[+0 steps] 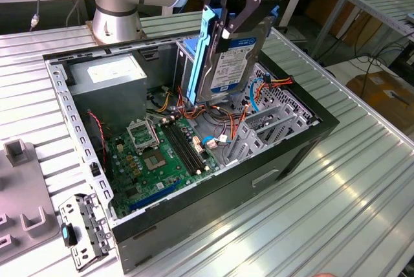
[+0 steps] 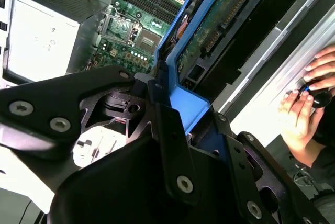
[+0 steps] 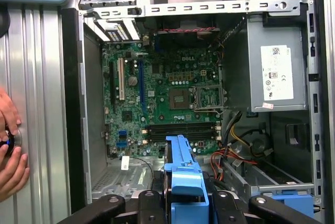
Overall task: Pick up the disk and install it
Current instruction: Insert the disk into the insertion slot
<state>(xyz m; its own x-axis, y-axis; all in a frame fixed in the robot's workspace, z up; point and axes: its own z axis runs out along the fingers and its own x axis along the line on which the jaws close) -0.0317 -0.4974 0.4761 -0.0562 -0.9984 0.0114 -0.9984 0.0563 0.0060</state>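
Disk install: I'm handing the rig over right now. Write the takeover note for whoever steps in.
Gripper: shut on the disk, clamped across its flat faces.
Disk: held on edge over the open computer case, lower end near the orange cables.
Done: disk picked up.
Left: install; the disk is not yet seated in the case.
Note: a person's hand rests beside the case.
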